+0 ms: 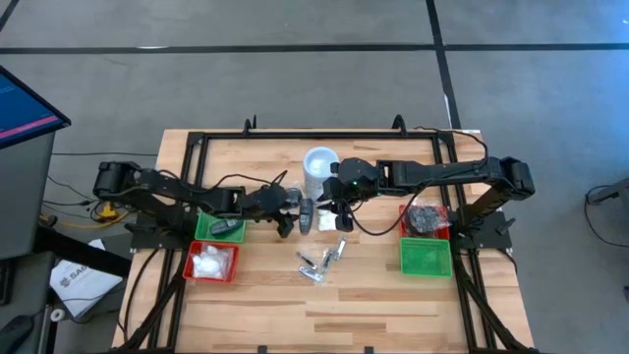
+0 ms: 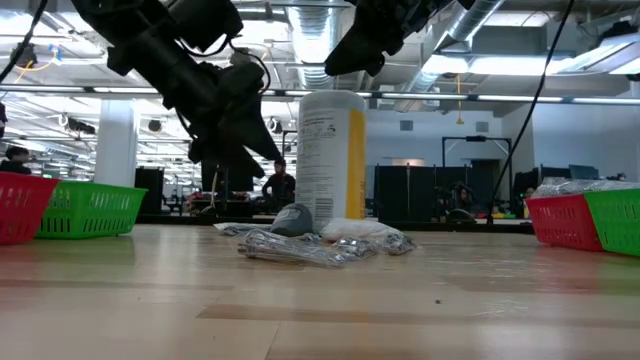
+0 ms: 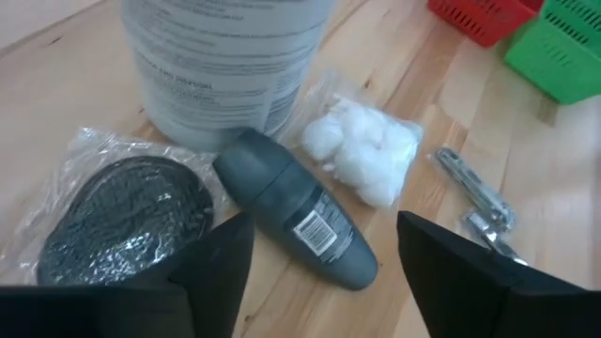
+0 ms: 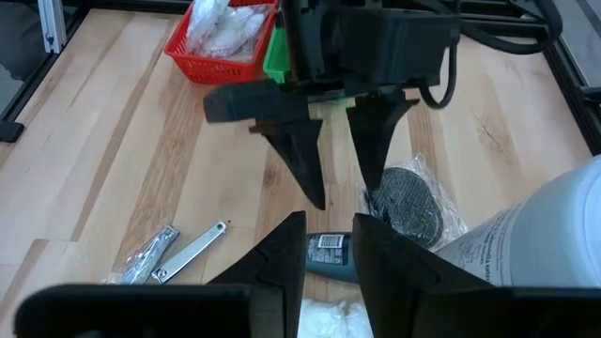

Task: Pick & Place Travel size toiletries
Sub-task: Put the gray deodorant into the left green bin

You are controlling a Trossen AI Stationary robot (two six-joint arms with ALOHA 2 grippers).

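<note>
dark oblong bottle (image 3: 299,222) flat on desk (image 3: 84,56), cap toward white canister (image 3: 225,61) | barcode label up | left gripper (image 3: 324,272) jaws spread, released

I have both arms reaching in toward the middle of the worktop, wrists almost meeting. My left gripper (image 1: 288,222) hangs a hand's width above the surface, tips pointing down, its fingers (image 3: 218,272) spread wide with nothing between them. My right gripper (image 4: 329,249) hovers opposite it, a little higher — its fingers (image 4: 282,263) stand only a narrow gap apart, holding nothing.
</note>
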